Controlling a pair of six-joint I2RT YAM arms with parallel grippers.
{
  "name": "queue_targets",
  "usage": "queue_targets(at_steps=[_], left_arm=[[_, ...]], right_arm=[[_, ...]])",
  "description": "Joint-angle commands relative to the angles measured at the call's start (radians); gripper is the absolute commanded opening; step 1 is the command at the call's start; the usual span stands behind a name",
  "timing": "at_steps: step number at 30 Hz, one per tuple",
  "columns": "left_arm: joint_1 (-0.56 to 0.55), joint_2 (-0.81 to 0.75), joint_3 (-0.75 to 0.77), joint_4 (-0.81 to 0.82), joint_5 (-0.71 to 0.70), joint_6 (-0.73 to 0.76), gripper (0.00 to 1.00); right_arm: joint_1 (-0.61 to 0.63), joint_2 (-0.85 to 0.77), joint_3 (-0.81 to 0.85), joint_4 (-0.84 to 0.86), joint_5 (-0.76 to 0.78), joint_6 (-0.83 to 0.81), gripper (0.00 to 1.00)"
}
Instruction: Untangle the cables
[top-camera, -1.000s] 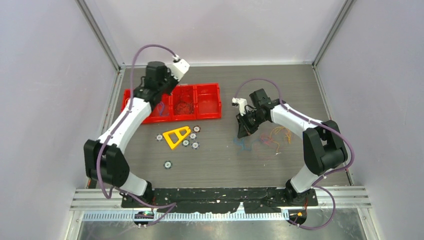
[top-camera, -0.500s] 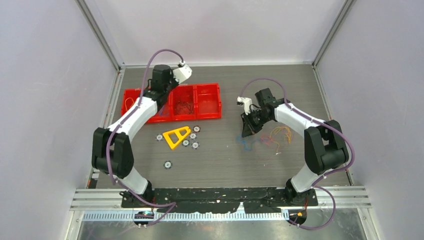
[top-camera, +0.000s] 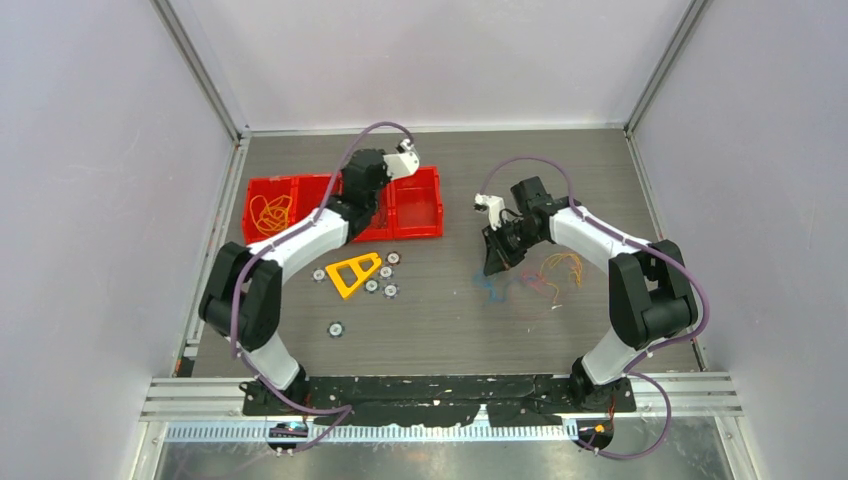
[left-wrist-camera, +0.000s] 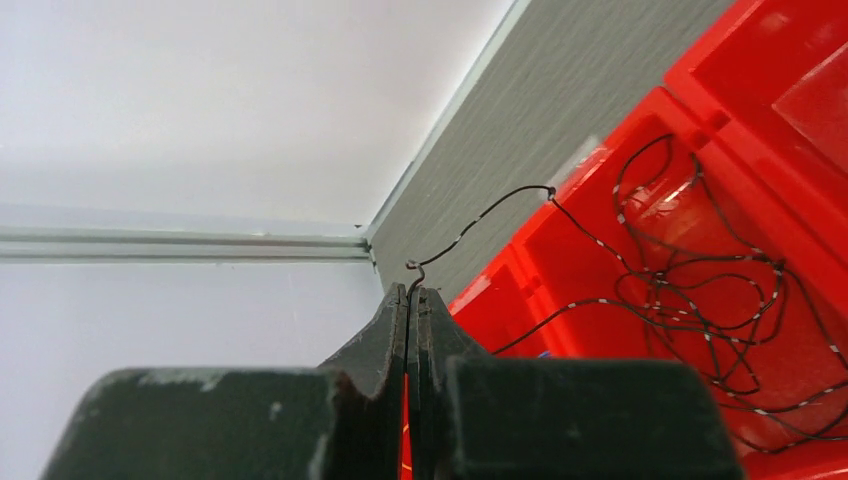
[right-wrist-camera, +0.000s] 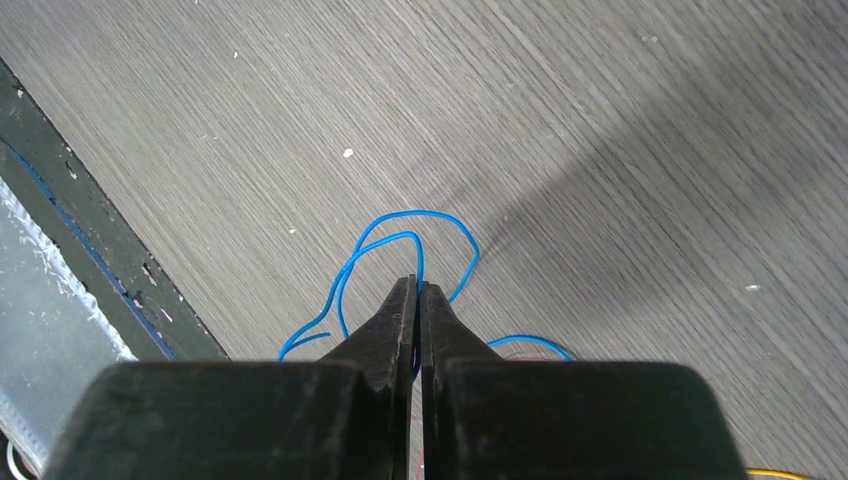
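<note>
My left gripper (left-wrist-camera: 412, 292) is shut on the end of a thin black-and-white cable (left-wrist-camera: 700, 290); the rest of it lies bunched in a compartment of the red tray (left-wrist-camera: 760, 110). From above, this gripper (top-camera: 368, 186) hangs over the tray's middle (top-camera: 418, 232). An orange-yellow bunch (top-camera: 270, 213) lies in the tray's left compartment. My right gripper (right-wrist-camera: 418, 284) is shut on a blue cable (right-wrist-camera: 385, 245) just above the table. From above, it (top-camera: 491, 268) stands left of a loose tangle of blue, red and orange-yellow cables (top-camera: 545, 275).
A yellow triangular frame (top-camera: 353, 272) and several small round gear-like parts (top-camera: 379, 287) lie on the table in front of the red tray; one more (top-camera: 335, 328) lies nearer me. Walls close in the table at the back and sides.
My left arm has swung right along the red tray, from its left compartment to its middle, uncovering the orange-yellow bunch. My right gripper has stayed almost still by the tangle.
</note>
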Motion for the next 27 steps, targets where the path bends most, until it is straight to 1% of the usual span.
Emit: queue_targets(at_steps=[1,2,3,4,5,6,8,10,13,16,21,24,27], left_arm=[[-0.020,0.036,0.027,0.066,-0.093,-0.055,0.00],[-0.022,0.035,0.039,0.015,-0.079,-0.108,0.00],[-0.024,0.033,0.054,-0.071,-0.058,-0.160,0.00],[-0.024,0.027,0.067,-0.115,-0.020,-0.229,0.00],[-0.022,0.016,0.072,-0.206,0.032,-0.314,0.00],[-0.022,0.003,0.067,-0.259,0.091,-0.364,0.00],[-0.022,-0.018,0.052,-0.327,0.232,-0.437,0.00],[-0.022,-0.009,0.051,-0.372,0.285,-0.484,0.00],[-0.012,0.045,0.088,-0.432,0.309,-0.506,0.00],[0.019,0.089,0.118,-0.450,0.355,-0.534,0.00],[0.067,0.187,0.270,-0.567,0.437,-0.546,0.00],[0.092,0.248,0.367,-0.664,0.476,-0.534,0.00],[0.118,0.275,0.400,-0.704,0.512,-0.529,0.00]], right_arm=[[-0.016,-0.041,-0.008,-0.003,-0.024,-0.023,0.05],[-0.019,-0.041,-0.012,-0.003,-0.025,-0.025,0.05],[-0.023,-0.041,-0.014,-0.004,-0.026,-0.027,0.05],[-0.025,-0.042,-0.016,-0.006,-0.027,-0.029,0.05],[-0.028,-0.043,-0.018,-0.004,-0.027,-0.030,0.05],[-0.031,-0.042,-0.018,-0.004,-0.029,-0.031,0.05],[-0.034,-0.042,-0.018,-0.004,-0.034,-0.031,0.06],[-0.034,-0.041,-0.018,-0.004,-0.037,-0.030,0.05],[-0.036,-0.040,-0.020,-0.005,-0.040,-0.031,0.05],[-0.038,-0.041,-0.020,-0.007,-0.040,-0.033,0.05],[-0.046,-0.038,-0.025,-0.009,-0.042,-0.039,0.05],[-0.048,-0.033,-0.023,-0.015,-0.049,-0.041,0.05],[-0.049,-0.038,-0.020,-0.022,-0.050,-0.044,0.05]])
